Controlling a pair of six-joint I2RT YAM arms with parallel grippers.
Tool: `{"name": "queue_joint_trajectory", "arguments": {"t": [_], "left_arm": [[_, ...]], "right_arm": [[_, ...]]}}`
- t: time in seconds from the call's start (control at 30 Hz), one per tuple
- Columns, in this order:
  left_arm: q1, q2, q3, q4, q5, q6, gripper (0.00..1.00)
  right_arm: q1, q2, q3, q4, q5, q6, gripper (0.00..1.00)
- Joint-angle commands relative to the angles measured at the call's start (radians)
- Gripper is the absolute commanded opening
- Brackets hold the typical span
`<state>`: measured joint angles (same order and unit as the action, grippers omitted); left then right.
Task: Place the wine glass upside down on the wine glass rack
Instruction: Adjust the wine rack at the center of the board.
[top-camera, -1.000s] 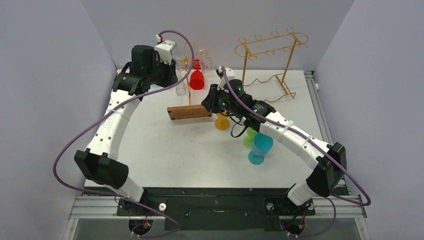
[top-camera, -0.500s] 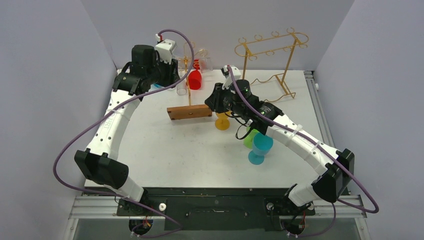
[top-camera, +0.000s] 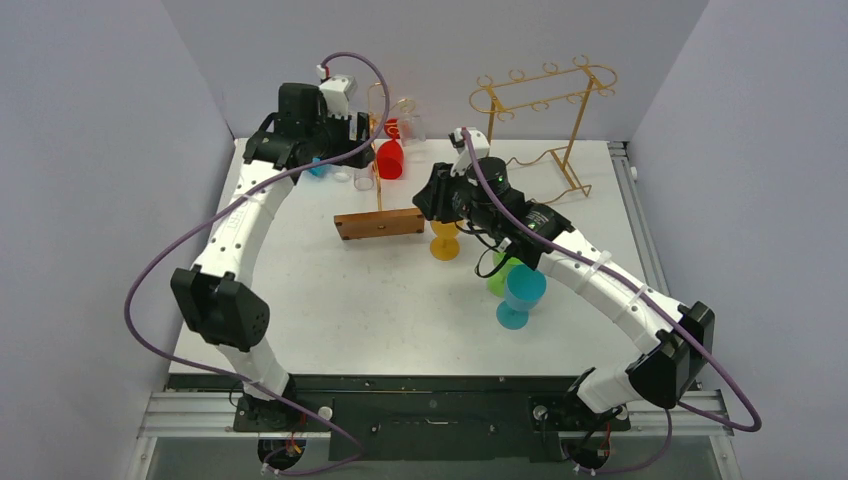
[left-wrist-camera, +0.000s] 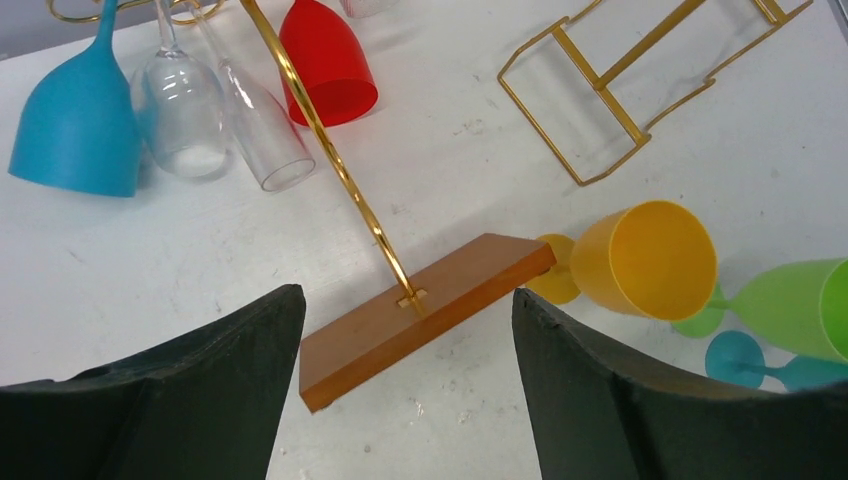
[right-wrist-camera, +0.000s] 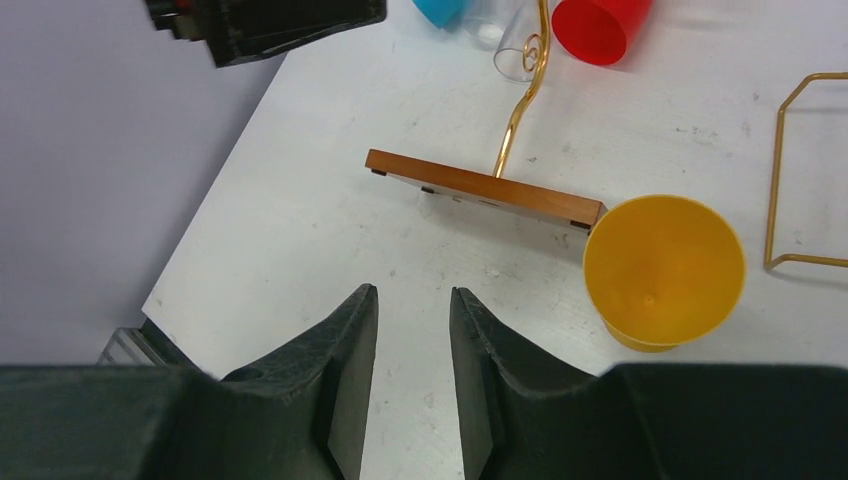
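Wine glass rack (top-camera: 378, 223), top cam: base mid-table, stem partly hidden by left gripper (top-camera: 348, 148). Right gripper (top-camera: 420, 208) near base end, jaws unclear.

L wrist: jaws wide, empty, above rack base. Rack top cut off. Blue wine glass (left-wrist-camera: 78, 115) bowl-down, left of stem.

R wrist: jaws narrow, empty. Rack ahead, not touching.

A robotics lab cell: white table (top-camera: 330, 290) boxed by bare grey walls (top-camera: 90, 200), arms (top-camera: 240, 215) bolted to aluminium rails (top-camera: 190, 412).
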<state>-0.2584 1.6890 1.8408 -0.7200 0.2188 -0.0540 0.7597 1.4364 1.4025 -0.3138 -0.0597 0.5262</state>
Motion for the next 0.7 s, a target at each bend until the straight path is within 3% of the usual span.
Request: {"name": "queue_joint_trajectory", "arguments": {"t": [0.0,0.2,0.4,0.67], "left_arm": [[0.018,0.154,0.117,0.066,0.023,-0.089,0.73],[0.043,0.383,0.308,0.126,0.063,-0.159,0.68],[0.068,0.639,0.614,0.109,0.044,-0.208,0.66],[0.083,0.785,0.658,0.241,0.023,-0.220,0.64]], "right_arm": [[-0.027,-0.076,0.006,0.028,0.042,-0.037,0.31],[-0.066,-0.114,0.001,0.063,0.030,-0.062,0.32],[-0.087,-0.113,-0.001,0.091,0.009,-0.072,0.32],[-0.107,-0.103,-0.018,0.122,-0.013,-0.052,0.32]]}}
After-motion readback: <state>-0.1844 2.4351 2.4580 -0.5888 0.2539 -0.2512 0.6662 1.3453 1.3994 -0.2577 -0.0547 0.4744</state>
